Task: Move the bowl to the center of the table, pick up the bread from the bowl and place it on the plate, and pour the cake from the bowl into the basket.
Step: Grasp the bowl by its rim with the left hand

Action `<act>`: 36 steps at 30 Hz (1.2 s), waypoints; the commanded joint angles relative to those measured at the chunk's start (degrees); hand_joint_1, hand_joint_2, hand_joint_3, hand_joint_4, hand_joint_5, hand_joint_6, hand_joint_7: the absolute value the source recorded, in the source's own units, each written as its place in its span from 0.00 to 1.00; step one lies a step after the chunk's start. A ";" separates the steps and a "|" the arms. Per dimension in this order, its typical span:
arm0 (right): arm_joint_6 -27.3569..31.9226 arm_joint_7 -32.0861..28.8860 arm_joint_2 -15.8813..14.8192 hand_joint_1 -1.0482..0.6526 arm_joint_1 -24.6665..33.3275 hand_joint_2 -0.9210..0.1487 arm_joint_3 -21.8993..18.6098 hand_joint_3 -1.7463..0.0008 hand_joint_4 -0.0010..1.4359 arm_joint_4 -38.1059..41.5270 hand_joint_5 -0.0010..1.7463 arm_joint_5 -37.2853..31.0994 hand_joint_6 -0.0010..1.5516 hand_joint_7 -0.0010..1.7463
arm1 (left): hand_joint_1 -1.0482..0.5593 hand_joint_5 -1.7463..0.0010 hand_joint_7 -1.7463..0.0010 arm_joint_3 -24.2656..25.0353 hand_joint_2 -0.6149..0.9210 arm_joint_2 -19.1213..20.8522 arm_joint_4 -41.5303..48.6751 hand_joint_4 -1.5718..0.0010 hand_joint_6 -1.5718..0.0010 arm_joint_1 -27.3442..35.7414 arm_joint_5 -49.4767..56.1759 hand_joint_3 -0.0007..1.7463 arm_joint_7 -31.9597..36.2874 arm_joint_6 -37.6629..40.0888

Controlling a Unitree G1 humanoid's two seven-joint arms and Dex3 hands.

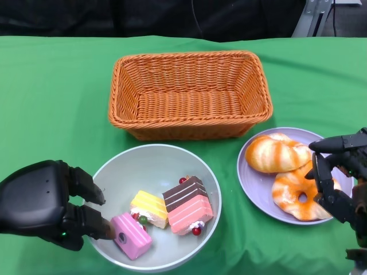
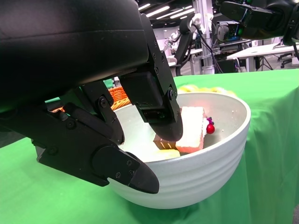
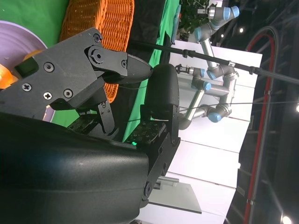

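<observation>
Your head view looks steeply down on the table. Each wrist camera sits close behind its own hand (the right one turned sideways). The basket [image 1: 189, 94] also shows in the right wrist view, the bowl [image 1: 155, 163] in the left.

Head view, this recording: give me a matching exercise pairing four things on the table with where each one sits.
Things:
1. bread
2. cake
3. basket
4. left hand

Places:
A. in the bowl
B. open at the bowl's rim
C. on the plate
D. behind the bowl and plate, holding nothing

Pairs: 1-C, 2-A, 3-D, 4-B
</observation>
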 commanded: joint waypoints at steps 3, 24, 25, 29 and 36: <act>-0.46 -0.14 -0.22 0.51 0.77 0.27 -0.12 0.58 0.51 -0.67 0.89 -0.03 0.46 0.66 | 0.37 0.97 0.99 -0.25 0.89 -0.43 0.85 0.25 0.28 1.08 -0.45 0.00 0.17 -0.78; 0.23 -0.98 0.49 0.51 2.78 0.24 0.56 0.59 0.52 -3.99 0.88 -0.31 0.48 0.64 | 0.34 1.00 1.00 0.85 0.94 -2.25 1.22 0.31 0.33 1.99 -4.66 0.01 -12.97 -1.52; 0.22 -0.91 0.44 0.51 2.90 0.24 0.57 0.59 0.52 -4.13 0.88 -0.21 0.48 0.64 | 0.34 1.00 1.00 0.94 0.94 -2.41 1.24 0.31 0.33 2.03 -4.96 0.01 -13.75 -1.43; 0.28 -1.29 0.69 0.51 3.31 0.25 0.63 0.58 0.52 -4.70 0.88 -0.52 0.48 0.64 | 0.32 1.00 1.00 1.45 0.94 -2.91 0.33 0.31 0.34 2.35 -6.15 0.00 -17.64 -0.07; -0.30 -1.35 0.77 0.50 3.48 0.25 0.94 0.58 0.51 -4.84 0.89 -0.67 0.47 0.65 | 0.31 1.00 1.00 3.27 0.95 -3.74 -1.07 0.34 0.38 3.71 -9.61 0.00 -26.00 2.05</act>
